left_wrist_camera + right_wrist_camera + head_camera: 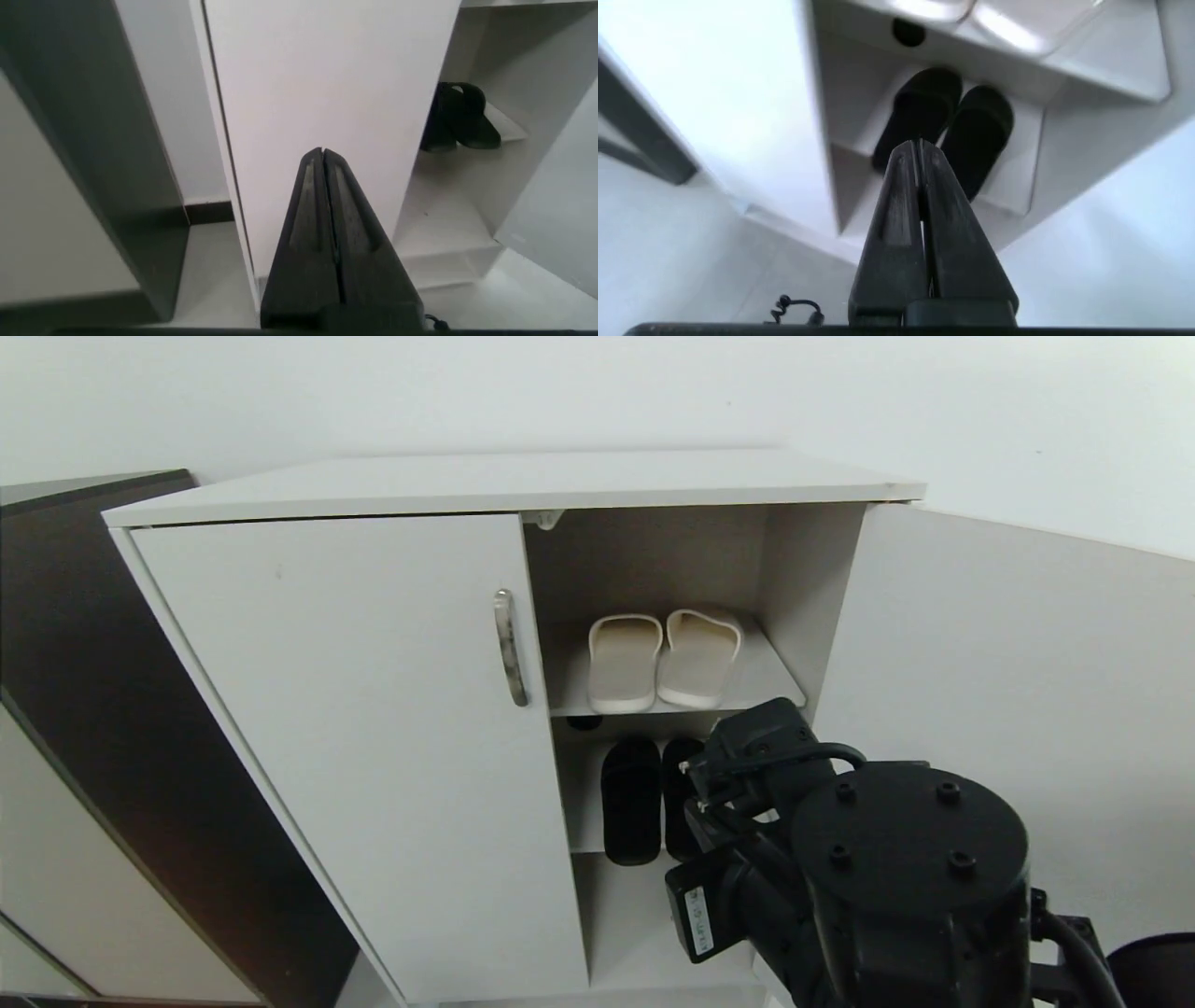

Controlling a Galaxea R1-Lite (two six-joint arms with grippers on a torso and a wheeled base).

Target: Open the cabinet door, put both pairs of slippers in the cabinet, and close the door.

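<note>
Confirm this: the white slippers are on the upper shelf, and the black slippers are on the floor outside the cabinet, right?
No. The head view shows the black slippers inside the cabinet, on the shelf below the white slippers, which are on the upper shelf.

You see a cabinet [523, 481] of smooth, matt white board that looks like laminated wood. Its closed door [355, 728] has the same flat finish with no shine. The handle [510, 649] on that door looks like brushed metal, with a dull gleam. The cream slippers [624, 661] look like soft moulded foam or rubber, smooth and matt. The black slippers [631, 800] look matt too, but you cannot tell their material. The left gripper [322, 159] and right gripper [922, 149] look like smooth black plastic with a faint sheen.
</note>
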